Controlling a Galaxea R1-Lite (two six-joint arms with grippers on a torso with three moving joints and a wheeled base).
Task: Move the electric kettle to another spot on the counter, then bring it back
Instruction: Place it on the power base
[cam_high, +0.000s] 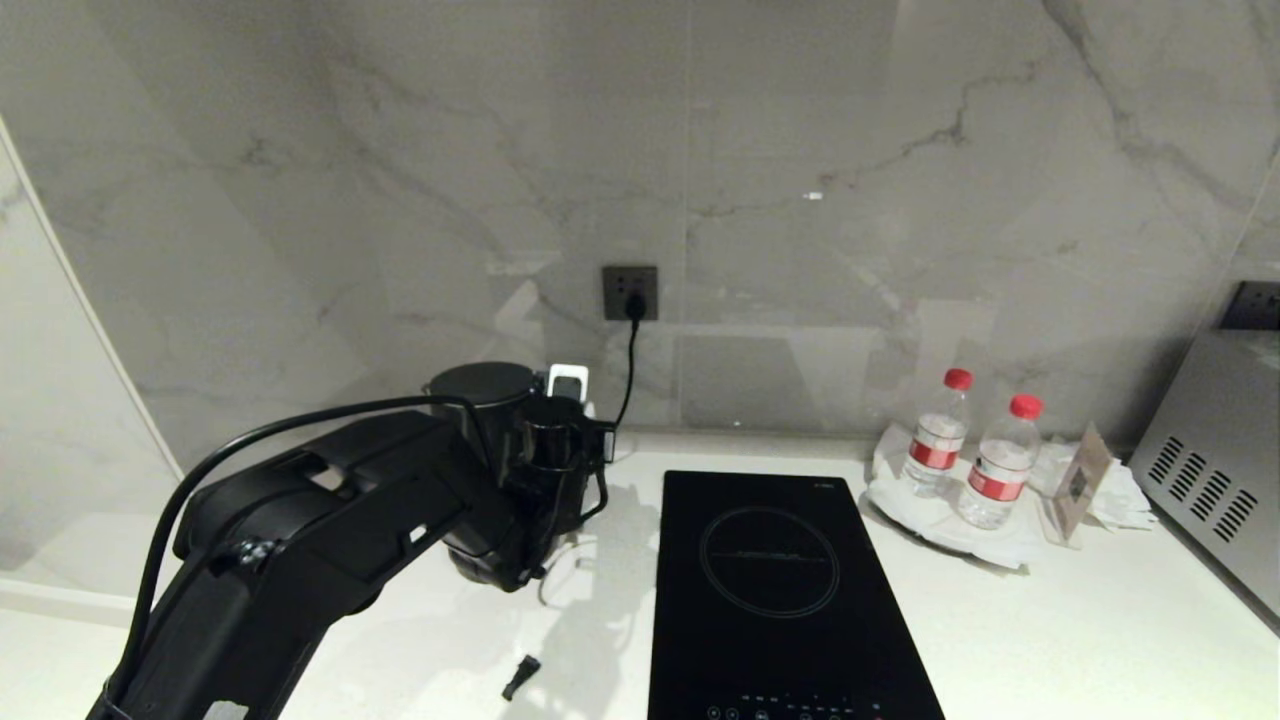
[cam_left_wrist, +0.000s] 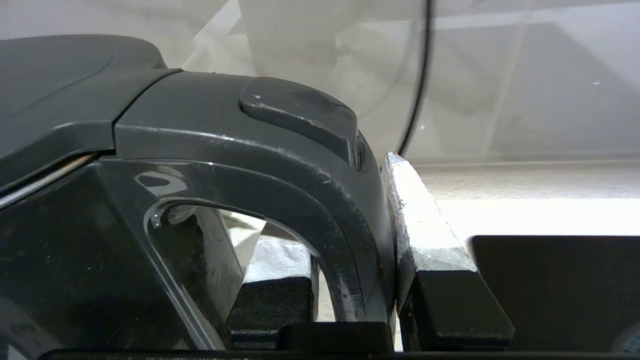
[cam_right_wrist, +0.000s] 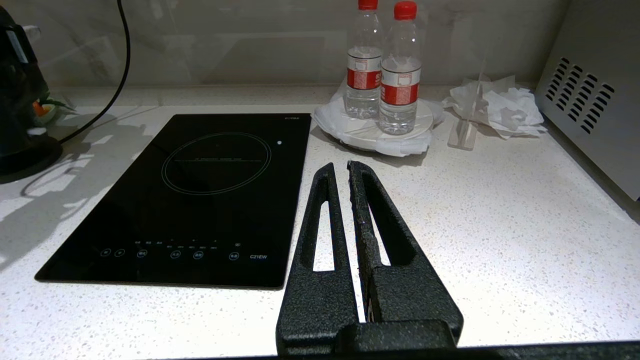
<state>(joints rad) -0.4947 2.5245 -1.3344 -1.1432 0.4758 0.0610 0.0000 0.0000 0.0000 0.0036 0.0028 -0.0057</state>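
The electric kettle (cam_high: 487, 400) is at the far left of the table (cam_high: 1050, 640), close to the marble wall and left of the black cooktop (cam_high: 780, 590). It seems to lean a little, lid to the far left and base nearer, though the left arm covers most of the body, so its long axis and whether the base touches the table are hard to make out; the spout is hidden. The loop handle faces right, toward the cooktop. The left gripper (cam_left_wrist: 367, 295) has its fingers (cam_left_wrist: 430, 235) narrowly parted and clamped on that handle, one finger inside the loop and one outside. A black cord (cam_high: 628, 370) runs down from the wall socket (cam_high: 630, 292) behind the kettle. The right gripper (cam_right_wrist: 340, 172) hangs above the table just right of the cooktop, fingers closed together and holding nothing. Two water bottles (cam_high: 965, 450) stand on a plate at the far right.
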